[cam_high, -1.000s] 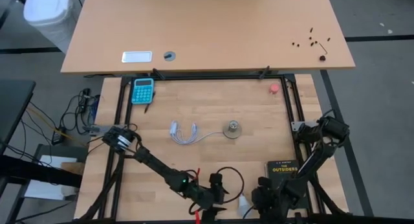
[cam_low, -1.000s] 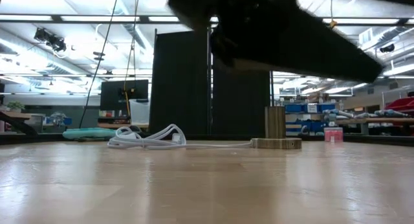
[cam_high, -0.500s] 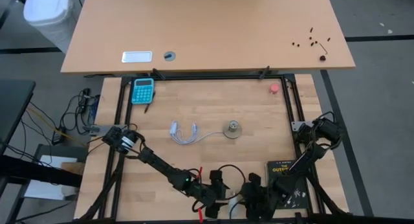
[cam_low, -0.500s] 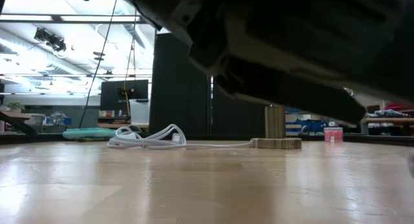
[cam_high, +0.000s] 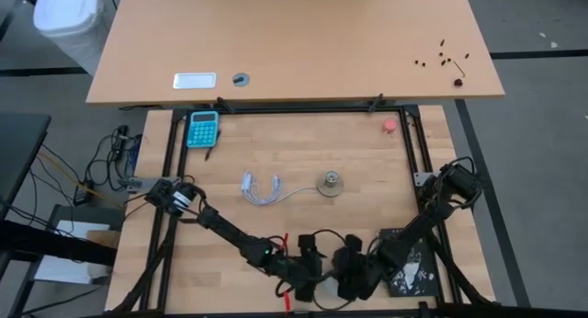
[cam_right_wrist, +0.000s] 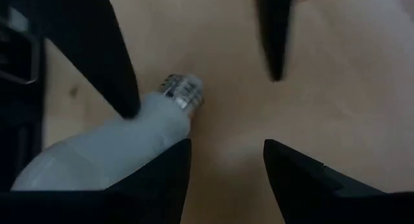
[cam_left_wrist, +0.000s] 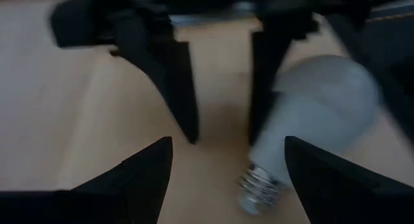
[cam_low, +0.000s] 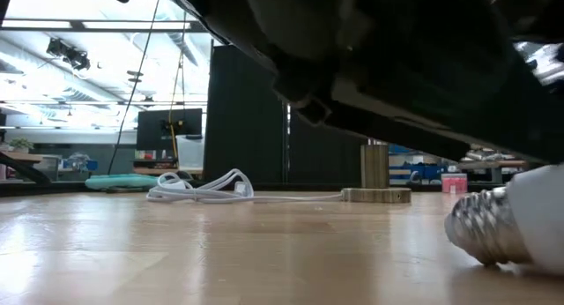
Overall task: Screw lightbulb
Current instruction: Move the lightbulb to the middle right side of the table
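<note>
The lightbulb (cam_low: pixel 515 226) is cut off by the low view's edge

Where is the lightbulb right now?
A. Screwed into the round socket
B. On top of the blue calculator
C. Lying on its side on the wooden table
C: the lightbulb lies on its side on the wooden table, its metal screw end showing, far from the socket.

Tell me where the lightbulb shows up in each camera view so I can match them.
High view: not visible; the arms meeting at the near edge cover its spot.
Low view: the lightbulb lies at the lower right, screw base pointing left.
Left wrist view: right of centre, lying on its side, base toward the camera.
Right wrist view: lower left, base pointing away from the camera.
Shared landmark: the light wooden table it lies on.
</note>
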Robot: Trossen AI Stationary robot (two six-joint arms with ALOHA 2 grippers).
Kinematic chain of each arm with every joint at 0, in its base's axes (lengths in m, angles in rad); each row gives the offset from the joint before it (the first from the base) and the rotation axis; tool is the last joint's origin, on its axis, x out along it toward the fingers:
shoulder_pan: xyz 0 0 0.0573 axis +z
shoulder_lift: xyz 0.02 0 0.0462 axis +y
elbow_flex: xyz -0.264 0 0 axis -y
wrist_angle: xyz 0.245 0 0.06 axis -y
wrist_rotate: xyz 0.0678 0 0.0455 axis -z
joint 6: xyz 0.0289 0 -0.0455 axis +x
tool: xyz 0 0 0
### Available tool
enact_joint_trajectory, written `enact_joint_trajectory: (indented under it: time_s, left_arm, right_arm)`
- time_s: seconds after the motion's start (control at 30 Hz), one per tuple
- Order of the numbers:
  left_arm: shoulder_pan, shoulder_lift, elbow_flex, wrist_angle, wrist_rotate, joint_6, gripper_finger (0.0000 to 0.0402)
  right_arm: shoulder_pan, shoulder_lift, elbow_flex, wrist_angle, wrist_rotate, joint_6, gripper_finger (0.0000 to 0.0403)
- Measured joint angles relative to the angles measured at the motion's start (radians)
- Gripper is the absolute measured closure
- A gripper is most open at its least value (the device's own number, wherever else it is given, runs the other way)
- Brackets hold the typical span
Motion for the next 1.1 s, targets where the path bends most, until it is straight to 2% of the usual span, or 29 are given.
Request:
enact_joint_trajectory:
  time_s: [0.17, 0.33, 0.4, 0.5, 0.6, 0.7, 0.83, 0.9, 0.97, 1.1]
  left_arm:
    - [0.027, 0.001, -0.001, -0.024, -0.048, 0.018, 0.0104]
    - [0.039, -0.007, -0.001, -0.027, -0.049, 0.048, 0.0104]
    - [0.041, -0.021, 0.0, -0.039, -0.062, 0.068, 0.0104]
    - [0.044, -0.048, 0.002, -0.039, -0.085, 0.097, 0.0104]
    - [0.044, -0.079, 0.003, -0.046, -0.069, 0.126, 0.0104]
    - [0.042, -0.103, 0.003, -0.065, 0.05, 0.155, 0.0104]
    - [0.028, -0.107, 0.003, -0.137, 0.187, 0.174, 0.0104]
    - [0.014, -0.107, 0.003, -0.194, 0.188, 0.194, 0.0104]
    - [-0.006, -0.107, 0.003, -0.235, 0.142, 0.203, 0.0104]
    - [-0.041, -0.087, 0.003, -0.214, 0.07, 0.238, 0.0104]
  right_arm:
    - [-0.023, -0.026, 0.0, -0.12, 0.018, 0.041, 0.0197]
    - [-0.002, -0.149, 0.0, -0.345, 0.117, 0.12, 0.0208]
    - [0.015, -0.202, 0.0, -0.36, 0.131, 0.112, 0.0211]
    - [0.045, -0.258, 0.0, -0.291, 0.128, 0.028, 0.0213]
    - [0.079, -0.272, 0.001, -0.126, 0.105, -0.109, 0.0213]
    - [0.095, -0.245, 0.003, 0.015, 0.049, -0.209, 0.0214]
    - [0.094, -0.167, 0.001, 0.097, -0.002, -0.304, 0.0215]
    - [0.103, -0.131, 0.009, 0.128, 0.006, -0.362, 0.0216]
    - [0.109, -0.094, 0.034, 0.101, 0.023, -0.392, 0.0216]
    - [0.094, -0.033, 0.091, 0.05, 0.031, -0.42, 0.0216]
